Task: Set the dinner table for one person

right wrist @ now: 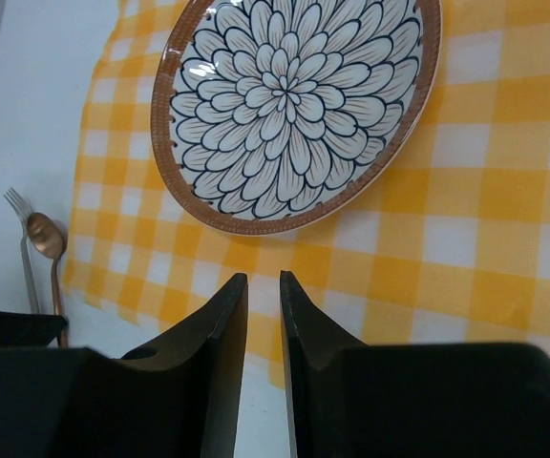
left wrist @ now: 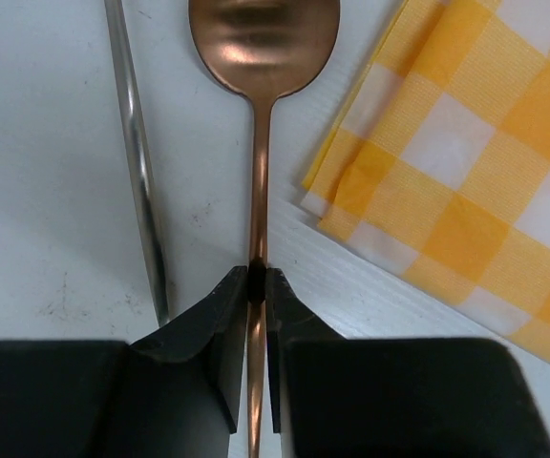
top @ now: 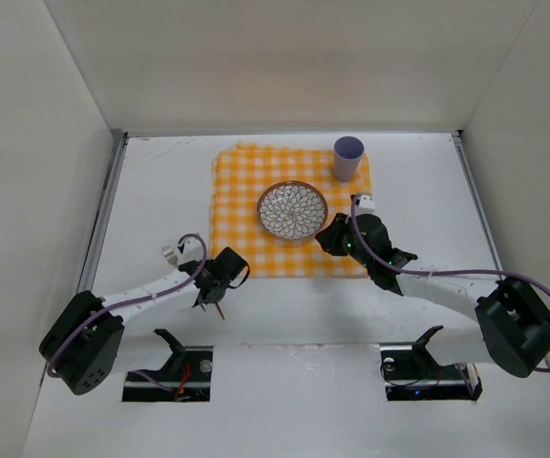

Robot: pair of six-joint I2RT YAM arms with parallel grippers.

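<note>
A cloth point(top: 242, 181) lies on the table point(top: 428, 191), toward its far middle; a plate point(top: 292, 210) sits on the cloth's centre; a cup point(top: 348, 158) stands at its far right corner; left of the cloth, a fork point(top: 170, 254) and a spoon point(left wrist: 261, 38) lie side by side on the table, the spoon nearer the cloth.

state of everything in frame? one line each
left tool: shut on the copper spoon handle
right tool: slightly open, empty, over the checkered cloth
copper spoon: gripped, left of the cloth
fork: lying free beside the spoon
plate: face up, empty, on the cloth
purple cup: upright on the cloth
checkered cloth: spread flat
</note>
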